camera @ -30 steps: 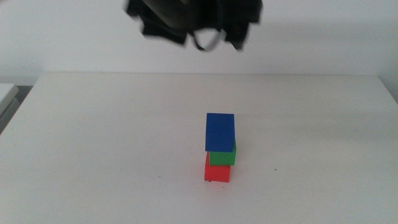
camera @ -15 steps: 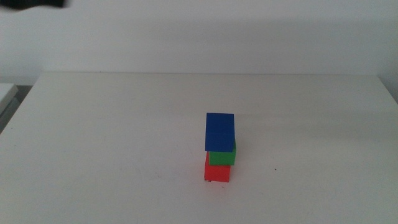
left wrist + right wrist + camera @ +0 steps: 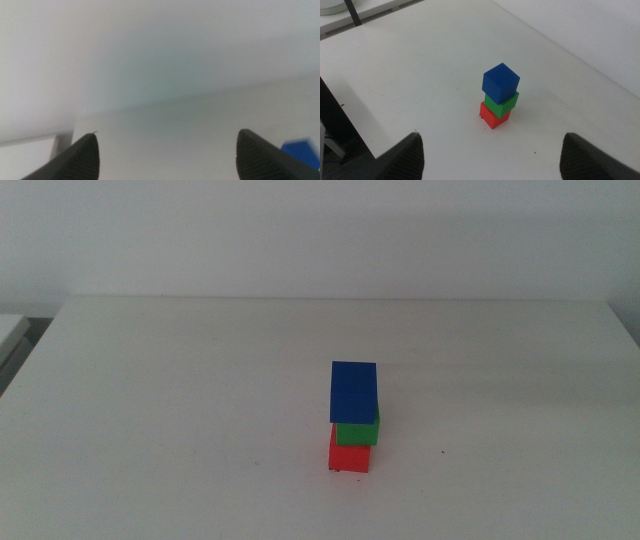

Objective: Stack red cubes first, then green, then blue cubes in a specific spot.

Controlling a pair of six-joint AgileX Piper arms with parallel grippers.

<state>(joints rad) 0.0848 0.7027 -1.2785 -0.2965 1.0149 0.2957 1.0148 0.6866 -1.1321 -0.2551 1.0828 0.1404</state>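
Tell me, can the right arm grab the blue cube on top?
Probably yes. The right gripper is open, facing the blue cube, which tops the stack with nothing in between.

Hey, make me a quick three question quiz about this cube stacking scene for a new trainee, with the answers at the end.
1. True or false: the blue cube sits at the bottom of the stack.
2. Which cube touches the table? A) the green cube B) the red cube C) blue
3. Fill in: in the wrist views, the left end effector and the right end effector are both ____, holding nothing.

Key: 1. False, blue is on top. 2. B, with green between red and blue. 3. Open, each away from the stack and out of the middle view.
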